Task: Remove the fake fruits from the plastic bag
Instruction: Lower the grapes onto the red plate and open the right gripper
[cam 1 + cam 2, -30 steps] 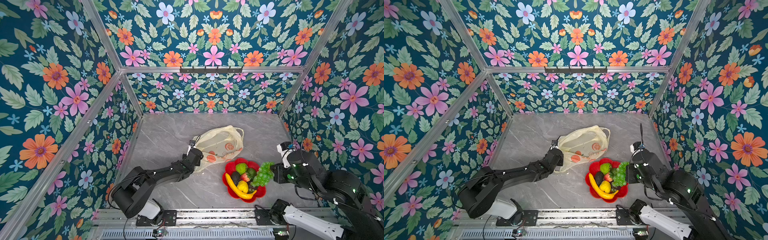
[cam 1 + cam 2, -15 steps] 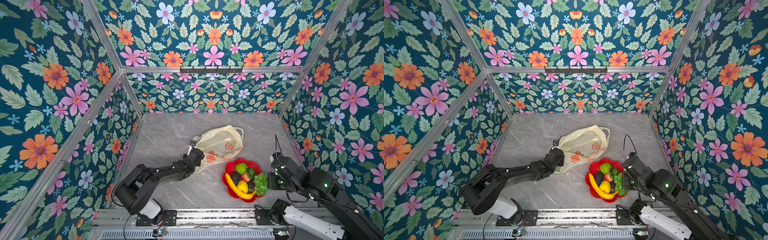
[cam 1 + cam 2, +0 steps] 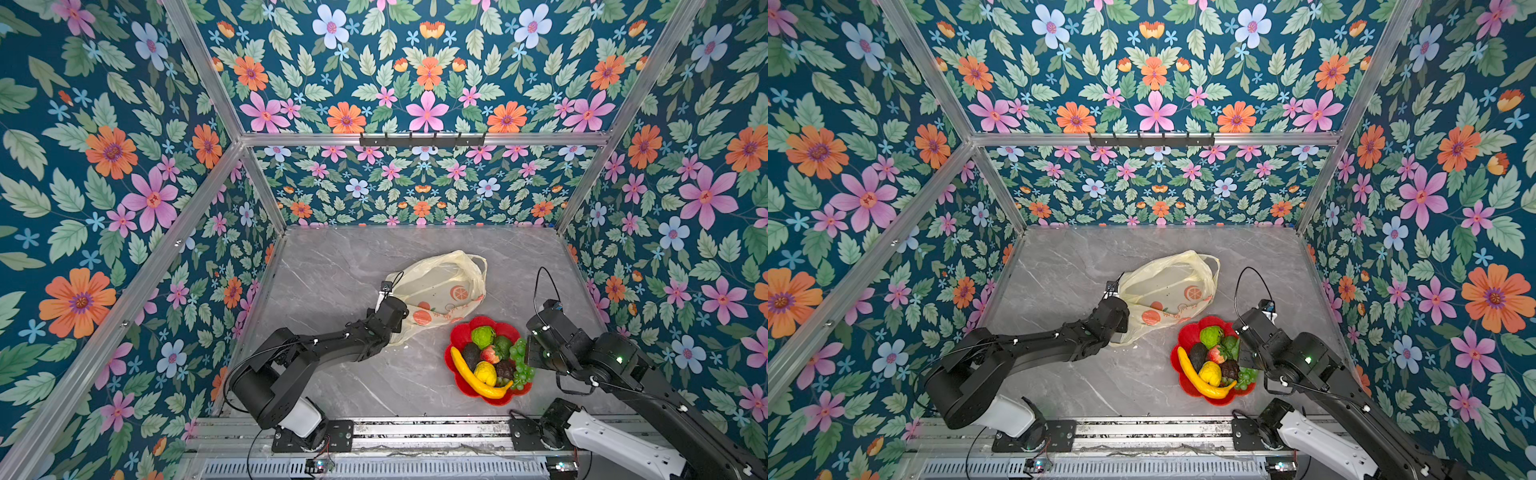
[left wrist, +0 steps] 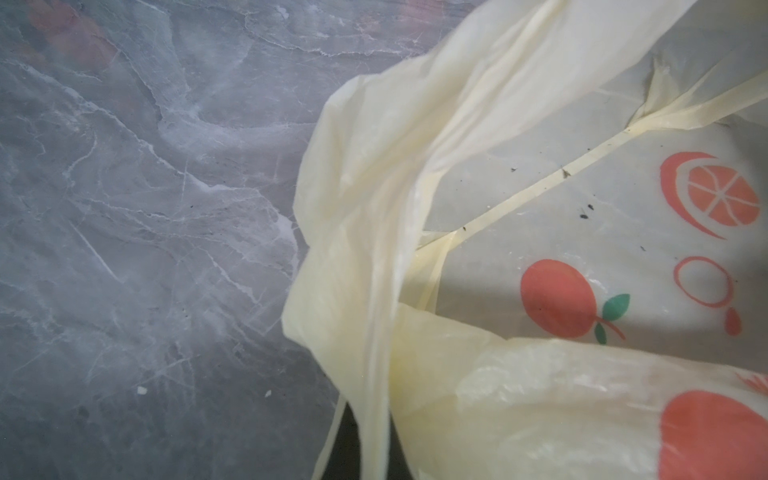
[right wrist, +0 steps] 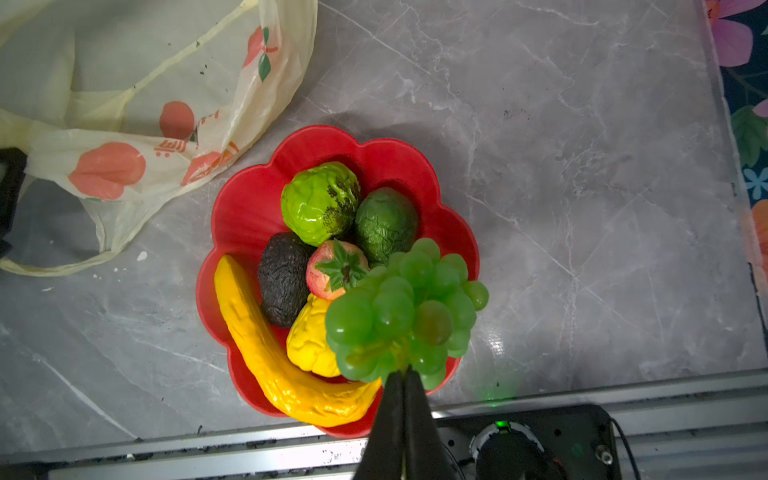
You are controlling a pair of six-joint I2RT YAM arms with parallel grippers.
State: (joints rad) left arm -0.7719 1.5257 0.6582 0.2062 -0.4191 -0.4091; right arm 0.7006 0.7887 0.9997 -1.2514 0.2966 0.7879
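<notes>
Black-fingered, your right gripper point(image 5: 404, 376) pinches the grape bunch point(image 5: 399, 307) by its stem over the right rim of the red dish point(image 5: 249, 195), beside the other fake fruits point(image 5: 257, 328) and a little nearer than a second ago. Next, lower and release it. Your left gripper point(image 3: 397, 316) stays clenched on the limp plastic bag point(image 3: 440, 286), far-left.

In the left wrist view the thin translucent cream-yellow plastic bag point(image 4: 540, 216) runs off three frame edges and drapes over the left gripper point(image 4: 355, 444), leaving only a dark sliver. In both top views the tips of the right gripper point(image 5: 402, 376) are hidden behind its own wrist. In the right wrist view the green plastic grape bunch point(image 5: 399, 311) covers part of the yellow plastic lemon point(image 5: 309, 340).
</notes>
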